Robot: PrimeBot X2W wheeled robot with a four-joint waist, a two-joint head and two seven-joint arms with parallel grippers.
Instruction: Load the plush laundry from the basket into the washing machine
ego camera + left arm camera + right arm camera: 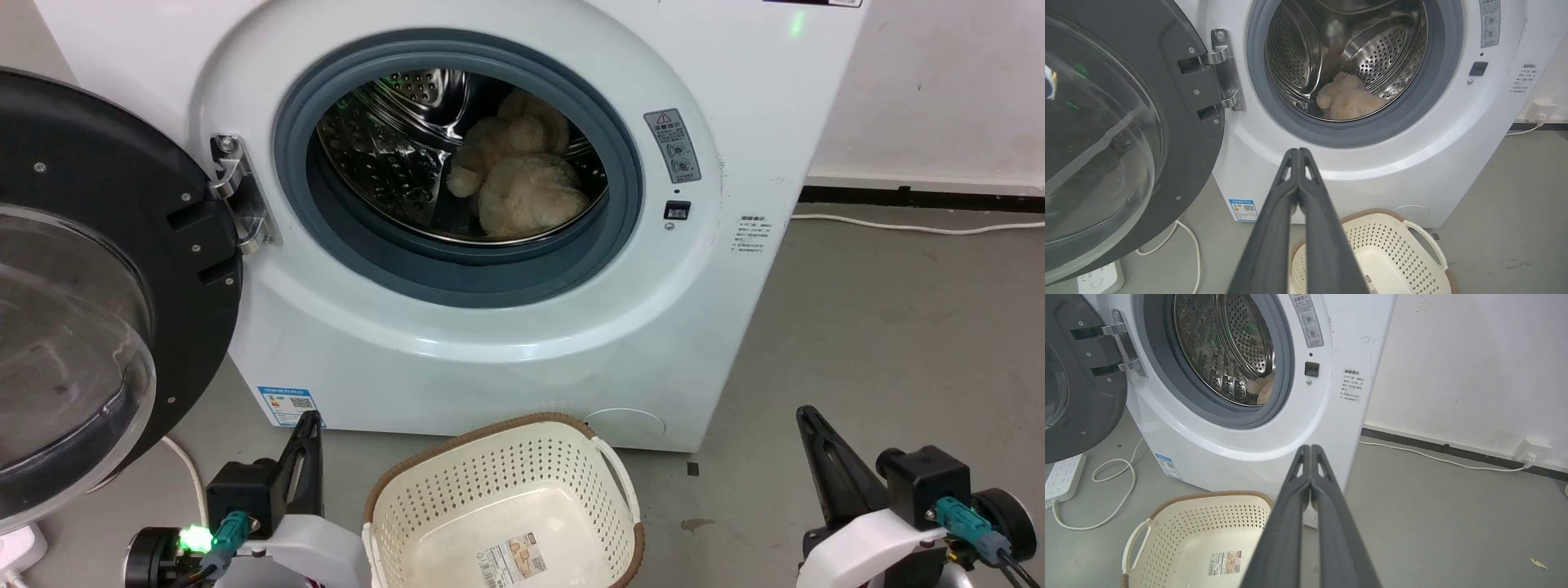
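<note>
The cream plush laundry (522,188) lies inside the steel drum of the white washing machine (506,343), whose round door (106,278) hangs open to the left. It also shows in the drum as the plush laundry (1347,102) and partly as the plush laundry (1263,390). The cream basket (506,506) stands on the floor before the machine with only a label inside it. My left gripper (309,418) is shut with nothing in it, low at the basket's left. My right gripper (807,412) is shut with nothing in it, to the basket's right.
A white power strip (1063,475) with a looping cable (1114,490) lies on the grey floor under the open door. Another cable (1437,457) runs along the wall's base to a socket (1533,451). Bare floor stretches right of the machine.
</note>
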